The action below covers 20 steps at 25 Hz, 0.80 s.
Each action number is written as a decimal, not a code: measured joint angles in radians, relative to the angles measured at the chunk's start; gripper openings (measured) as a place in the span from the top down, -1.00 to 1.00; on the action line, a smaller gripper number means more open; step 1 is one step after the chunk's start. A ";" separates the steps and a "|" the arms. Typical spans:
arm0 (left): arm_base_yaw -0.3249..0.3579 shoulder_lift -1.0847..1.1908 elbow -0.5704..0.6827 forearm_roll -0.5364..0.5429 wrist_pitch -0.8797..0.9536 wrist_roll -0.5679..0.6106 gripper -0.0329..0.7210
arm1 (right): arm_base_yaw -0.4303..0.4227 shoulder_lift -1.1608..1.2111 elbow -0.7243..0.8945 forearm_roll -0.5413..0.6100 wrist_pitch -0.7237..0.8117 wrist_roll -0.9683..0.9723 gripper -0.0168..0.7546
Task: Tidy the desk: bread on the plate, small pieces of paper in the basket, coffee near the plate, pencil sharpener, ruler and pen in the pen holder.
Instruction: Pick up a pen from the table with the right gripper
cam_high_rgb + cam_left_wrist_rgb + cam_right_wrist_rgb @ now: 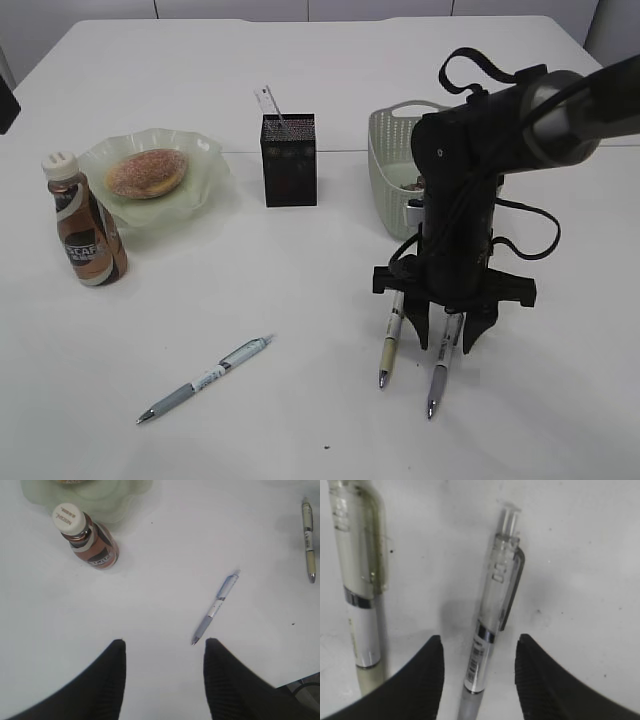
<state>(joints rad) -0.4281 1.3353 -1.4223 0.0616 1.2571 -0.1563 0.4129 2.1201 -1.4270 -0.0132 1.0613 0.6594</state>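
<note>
Desk (300,400), white tabletop. Pens, three: one grey-barrelled with clear upper body and dark clip (492,615), lying flat between the fingers of the right gripper (479,672); jaws spread either side of the barrel, no contact visible. Second pen, yellowish grip (362,600), lies just beside it at 9 o'clock. Third, blue-grey pen (205,380), lies alone at the desk's 7 o'clock. Left gripper (165,680) spread, holding nothing, above bare desk near that pen's tip. Bread (147,172) sits on plate (205,185); coffee (85,222) upright just beside it.
</note>
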 joint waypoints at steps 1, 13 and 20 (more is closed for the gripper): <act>0.000 0.000 0.000 0.000 0.000 0.000 -0.07 | 0.000 0.002 0.000 0.000 0.000 0.002 0.07; 0.000 0.000 0.000 0.000 0.000 0.000 -0.07 | 0.000 0.016 0.000 0.000 0.007 0.002 0.23; 0.000 0.000 0.000 0.000 0.000 0.000 -0.07 | 0.000 0.016 0.000 -0.018 0.028 0.002 0.23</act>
<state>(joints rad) -0.4281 1.3353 -1.4223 0.0616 1.2571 -0.1563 0.4129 2.1365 -1.4270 -0.0311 1.0889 0.6616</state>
